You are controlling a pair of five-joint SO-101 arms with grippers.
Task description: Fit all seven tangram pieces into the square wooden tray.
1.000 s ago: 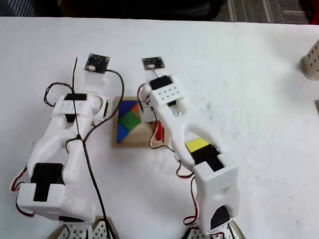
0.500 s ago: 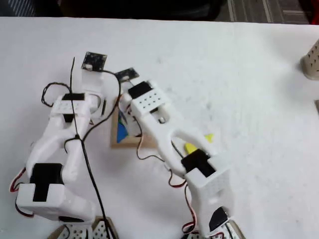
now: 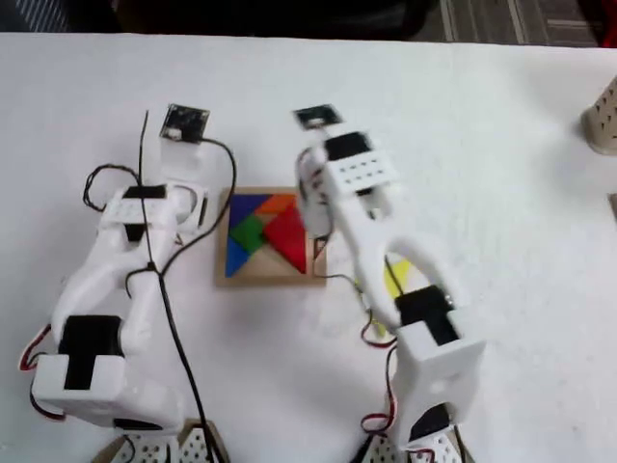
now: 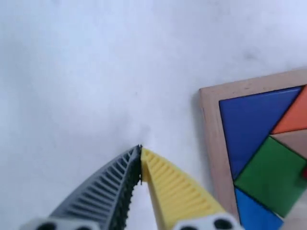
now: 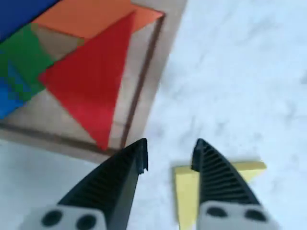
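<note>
Table (image 5: 230, 72): piece (image 5: 185, 191) perhaps under end effector (image 5: 170, 149)

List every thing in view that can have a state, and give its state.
Wooden tray: partly filled.
Red triangle: lying in the tray.
Yellow piece: on the table, outside the tray.
Left gripper: shut, empty.
Right gripper: open, empty, by the yellow piece.

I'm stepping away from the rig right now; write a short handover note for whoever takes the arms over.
Left gripper: jaws shut, empty, over the table beside the tray.
Right gripper: jaws open, over the yellow piece, which lies on the table outside the tray.
Done: blue piece, green piece, orange piece and red triangle lie in the tray.
To do: yellow piece not yet in; bare wood shows beside the red triangle, so gaps remain.
</note>
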